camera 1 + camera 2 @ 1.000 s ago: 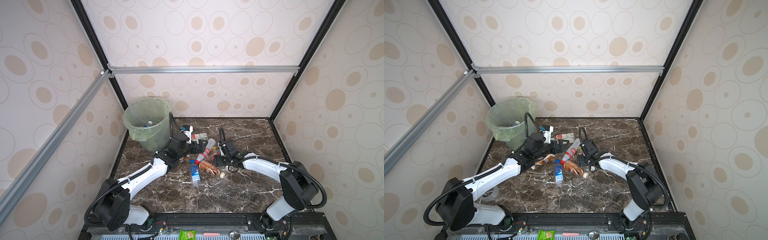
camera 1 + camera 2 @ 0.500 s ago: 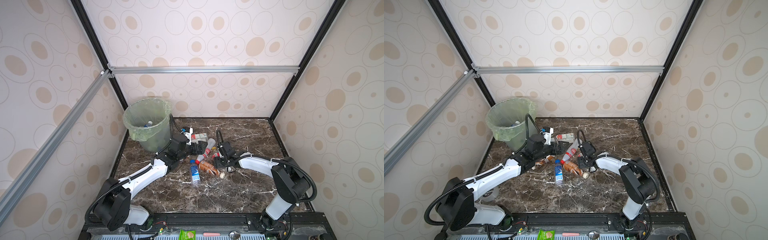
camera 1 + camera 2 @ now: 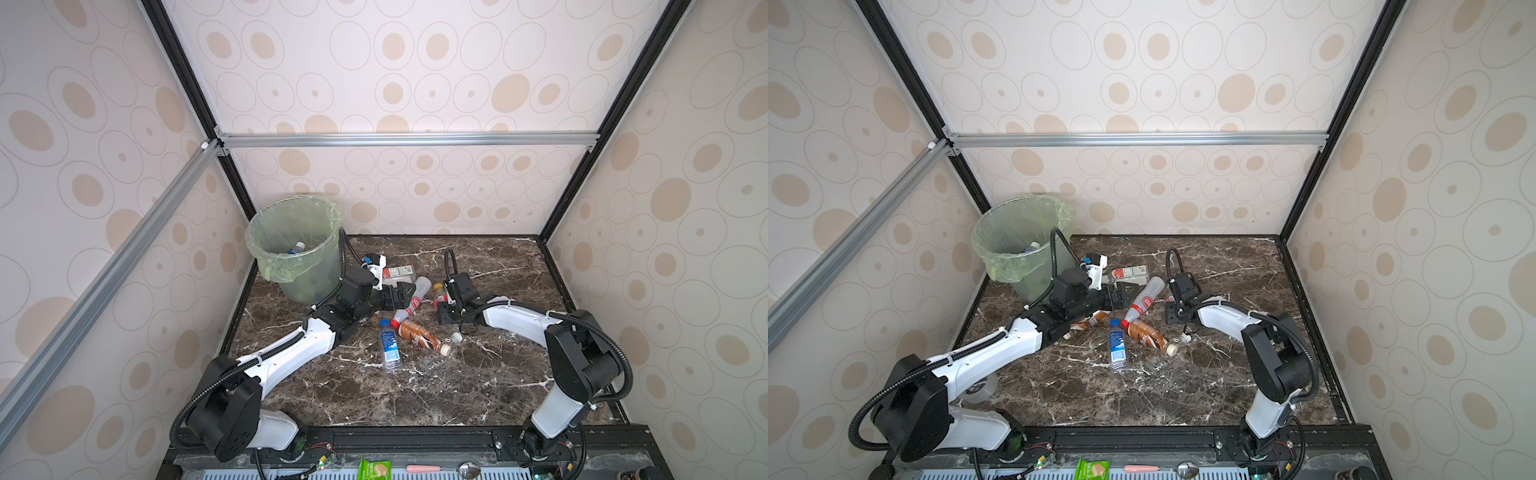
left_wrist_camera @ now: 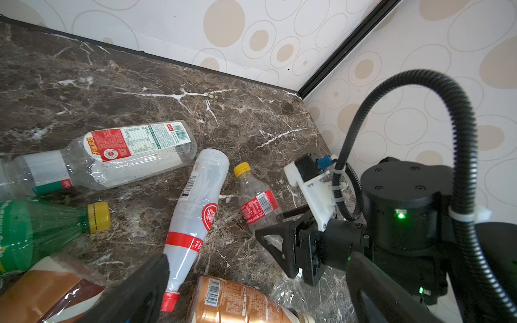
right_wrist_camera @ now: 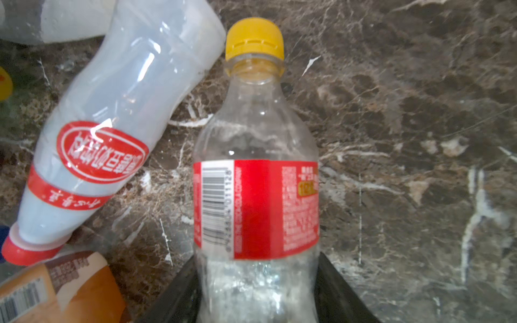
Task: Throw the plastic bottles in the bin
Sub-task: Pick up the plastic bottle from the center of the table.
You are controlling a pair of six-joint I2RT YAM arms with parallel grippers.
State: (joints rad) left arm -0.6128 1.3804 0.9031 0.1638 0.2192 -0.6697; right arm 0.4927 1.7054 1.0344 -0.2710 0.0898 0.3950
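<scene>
My right gripper (image 5: pixel 256 282) (image 3: pixel 441 306) has both fingers pressed on the sides of a clear bottle (image 5: pixel 257 181) (image 4: pixel 257 204) with a yellow cap and red label, lying on the marble. My left gripper (image 4: pixel 260 260) (image 3: pixel 397 294) stands wide open beside a white red-capped bottle (image 4: pixel 198 207) (image 3: pixel 411 299), holding nothing. A brown bottle (image 3: pixel 419 336), a blue-labelled bottle (image 3: pixel 389 345), a long clear bottle (image 4: pixel 126 153) and a green bottle (image 4: pixel 36 229) lie around. The bin (image 3: pixel 266 266) (image 3: pixel 1000 257) stands at the back left with a bottle (image 3: pixel 296 248) inside.
A crushed clear bottle (image 3: pixel 432 365) lies in front of the pile. A tape roll (image 3: pixel 980 388) sits under the left arm. A snack packet (image 3: pixel 374 469) and a spoon (image 3: pixel 467 469) lie on the front rail. Patterned walls close in on three sides.
The right gripper has slid in around the yellow-capped bottle and its jaws have narrowed onto it. The left arm has hardly moved and stays open.
</scene>
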